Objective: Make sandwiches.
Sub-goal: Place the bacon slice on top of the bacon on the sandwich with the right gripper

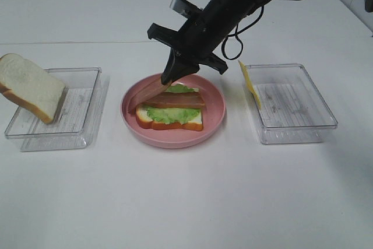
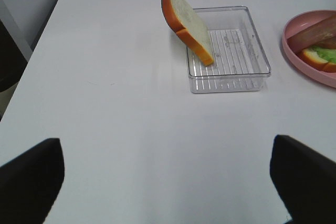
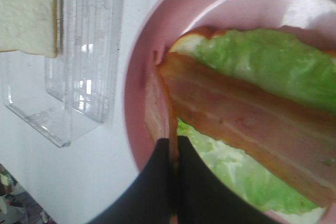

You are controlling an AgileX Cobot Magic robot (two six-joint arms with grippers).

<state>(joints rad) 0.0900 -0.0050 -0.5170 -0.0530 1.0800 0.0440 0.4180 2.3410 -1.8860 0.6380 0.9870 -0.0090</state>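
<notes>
On the round pink plate [image 1: 175,141], a bread slice [image 1: 169,122] carries a green lettuce leaf [image 1: 172,114] and one bacon strip [image 1: 178,100] lying flat. My right gripper [image 1: 170,77] is shut on a second bacon strip [image 1: 148,93], holding it tilted over the plate's left side, its lower end by the stack. In the right wrist view the fingers [image 3: 194,182] pinch this strip [image 3: 157,103] edge-on beside the flat strip [image 3: 247,124]. A second bread slice [image 1: 29,86] leans in the left tray [image 1: 81,115]. A yellow cheese square [image 1: 249,83] leans on the right tray [image 1: 291,121]. My left gripper [image 2: 168,182] is open and empty over bare table.
The two clear trays flank the plate on the white table. The left wrist view shows the leaning bread [image 2: 189,22], its tray [image 2: 231,72] and the plate's edge [image 2: 299,51]. My right arm reaches down from the back right.
</notes>
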